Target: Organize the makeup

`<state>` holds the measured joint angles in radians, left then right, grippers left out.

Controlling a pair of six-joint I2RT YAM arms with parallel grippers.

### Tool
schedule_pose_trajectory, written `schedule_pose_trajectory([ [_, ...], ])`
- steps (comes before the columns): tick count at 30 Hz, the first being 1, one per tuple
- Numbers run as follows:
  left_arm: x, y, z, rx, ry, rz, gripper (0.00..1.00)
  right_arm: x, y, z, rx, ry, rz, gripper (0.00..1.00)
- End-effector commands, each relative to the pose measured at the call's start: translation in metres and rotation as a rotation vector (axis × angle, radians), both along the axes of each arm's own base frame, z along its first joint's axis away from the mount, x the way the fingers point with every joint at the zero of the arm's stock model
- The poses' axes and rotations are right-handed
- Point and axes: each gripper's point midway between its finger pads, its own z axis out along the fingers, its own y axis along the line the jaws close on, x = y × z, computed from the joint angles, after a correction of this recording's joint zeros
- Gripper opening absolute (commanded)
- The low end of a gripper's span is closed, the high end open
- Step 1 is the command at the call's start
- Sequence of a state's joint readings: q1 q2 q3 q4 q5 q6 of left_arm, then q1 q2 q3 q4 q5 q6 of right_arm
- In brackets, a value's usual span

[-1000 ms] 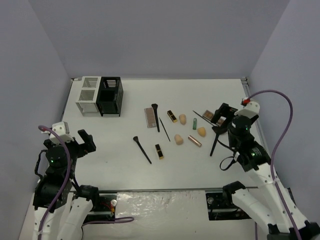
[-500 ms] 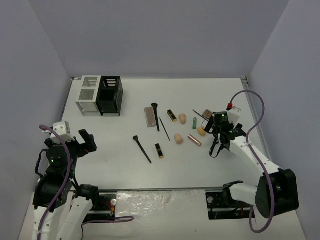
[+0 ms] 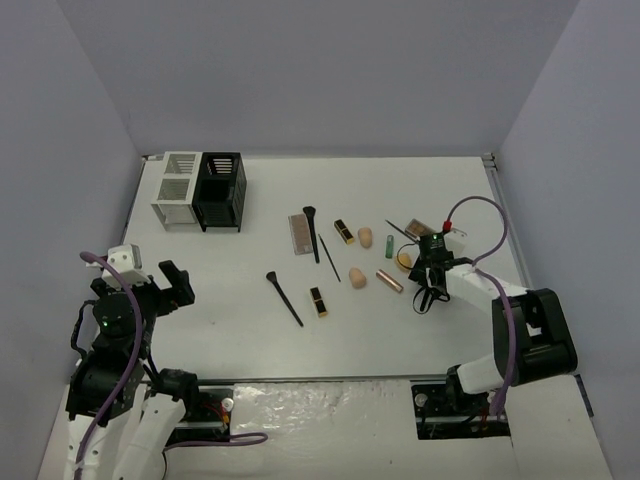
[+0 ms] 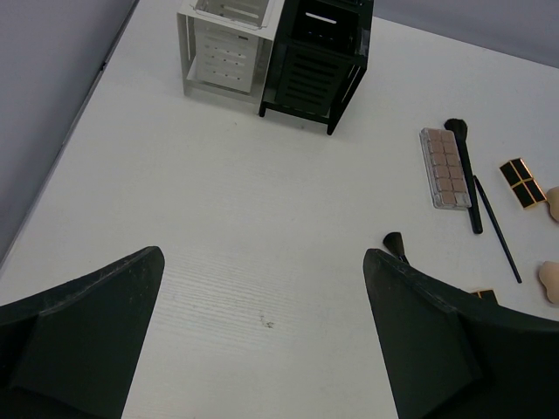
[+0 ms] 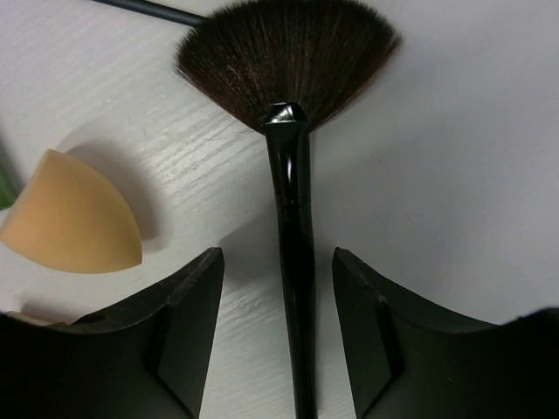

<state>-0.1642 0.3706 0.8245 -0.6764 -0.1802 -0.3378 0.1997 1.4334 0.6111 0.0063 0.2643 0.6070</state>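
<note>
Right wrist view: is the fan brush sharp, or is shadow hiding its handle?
Right wrist: fan brush sharp, bristles and handle clear, soft shadow left of the handle; sponge sharp too. Top external: even light, brush small and dark.

The fan brush (image 5: 293,262) lies between the right gripper's (image 5: 274,271) jaws, a sponge (image 5: 74,218) just left.

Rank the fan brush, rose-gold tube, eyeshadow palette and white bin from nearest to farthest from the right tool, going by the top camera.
1. The fan brush: its handle lies inside the right tool, between the jaws.
2. The rose-gold tube: just to the tool's left.
3. The palette: mid-table, farther left.
4. The white bin: far-left back corner.
</note>
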Motion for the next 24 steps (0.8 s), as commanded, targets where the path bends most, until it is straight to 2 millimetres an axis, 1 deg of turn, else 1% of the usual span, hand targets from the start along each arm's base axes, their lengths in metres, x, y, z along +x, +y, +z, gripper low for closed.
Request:
schedule_pose_trajectory([
  [1, 0.008, -0.003, 0.016, -0.016, -0.057, -0.005, 0.97, 0.007, 0.005, -0.007, 0.028, -0.015, -0.009, 0.37],
  [4, 0.009, -0.006, 0.015, -0.023, -0.046, -0.016, 0.97, 0.008, 0.004, -0.003, 0.025, -0.032, -0.009, 0.17],
  [6, 0.01, -0.008, 0.016, -0.031, -0.044, -0.028, 0.97, 0.011, 0.005, 0.006, 0.005, -0.059, -0.003, 0.06],
  [8, 0.012, -0.012, 0.02, -0.041, -0.045, -0.045, 0.97, 0.013, 0.011, 0.024, -0.02, -0.098, 0.02, 0.0],
  [10, 0.014, -0.02, 0.026, -0.059, -0.052, -0.083, 0.97, 0.019, 0.019, 0.046, -0.026, -0.158, 0.047, 0.0],
  [13, 0.02, -0.036, 0.039, -0.097, -0.067, -0.158, 0.97, 0.027, 0.05, 0.098, 0.02, -0.308, 0.163, 0.0],
  [15, 0.025, -0.054, 0.052, -0.146, -0.081, -0.241, 0.97, 0.03, 0.067, 0.133, 0.034, -0.397, 0.261, 0.0],
  [16, 0.027, -0.064, 0.061, -0.174, -0.089, -0.285, 0.97, 0.031, 0.079, 0.148, 0.034, -0.439, 0.322, 0.0],
  [18, 0.032, -0.08, 0.073, -0.221, -0.101, -0.353, 0.97, 0.025, 0.111, 0.182, 0.083, -0.549, 0.466, 0.0],
  [19, 0.038, -0.095, 0.085, -0.27, -0.111, -0.418, 0.97, 0.025, 0.123, 0.206, 0.101, -0.645, 0.533, 0.0],
  [20, 0.041, -0.102, 0.091, -0.298, -0.115, -0.45, 0.97, 0.023, 0.134, 0.216, 0.122, -0.689, 0.584, 0.0],
  [21, 0.051, -0.112, 0.102, -0.351, -0.126, -0.477, 0.97, 0.019, 0.158, 0.237, 0.178, -0.779, 0.68, 0.0],
  [24, 0.061, -0.139, 0.123, -0.45, -0.14, -0.593, 0.97, 0.006, 0.198, 0.268, 0.255, -0.912, 0.856, 0.0],
])
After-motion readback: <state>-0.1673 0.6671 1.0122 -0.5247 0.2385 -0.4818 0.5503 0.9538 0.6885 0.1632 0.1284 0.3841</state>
